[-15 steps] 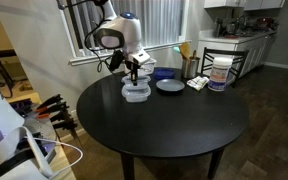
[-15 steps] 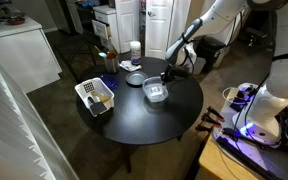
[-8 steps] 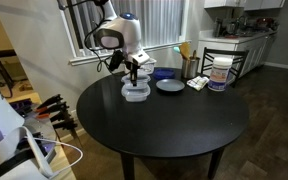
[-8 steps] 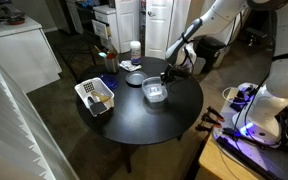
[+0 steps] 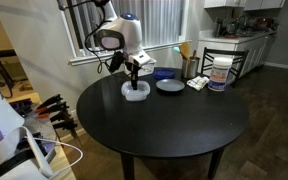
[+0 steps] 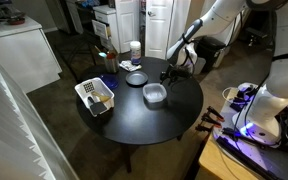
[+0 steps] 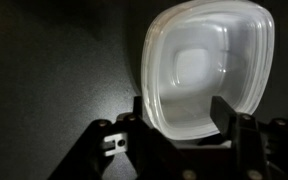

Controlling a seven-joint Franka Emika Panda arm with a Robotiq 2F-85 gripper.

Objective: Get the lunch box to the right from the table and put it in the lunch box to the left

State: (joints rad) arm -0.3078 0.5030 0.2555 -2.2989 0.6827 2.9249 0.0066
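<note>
The two clear-plastic lunch boxes stand as one nested stack [image 5: 136,93] [image 6: 155,95] on the round black table [image 5: 174,125]. In the wrist view one lunch box sits inside the other, whose rim shows around it. My gripper [image 5: 134,74] [image 6: 166,76] hangs just above the stack's edge. Its fingers [image 7: 227,112] stand apart on either side of the near rim, open, with the midpoint of the gripper [image 7: 184,110] over the boxes. Nothing is held.
A dark plate [image 5: 169,86], a blue bowl [image 5: 164,72], a utensil holder [image 5: 188,67] and a white tub [image 5: 219,74] stand at the table's back. A white basket [image 6: 96,97], a bottle [image 6: 135,50] and a bowl [image 6: 135,79] show in an exterior view.
The gripper has opened and let go of the upper lunch box. That box has dropped down into the lower one, so the stack looks shorter.
</note>
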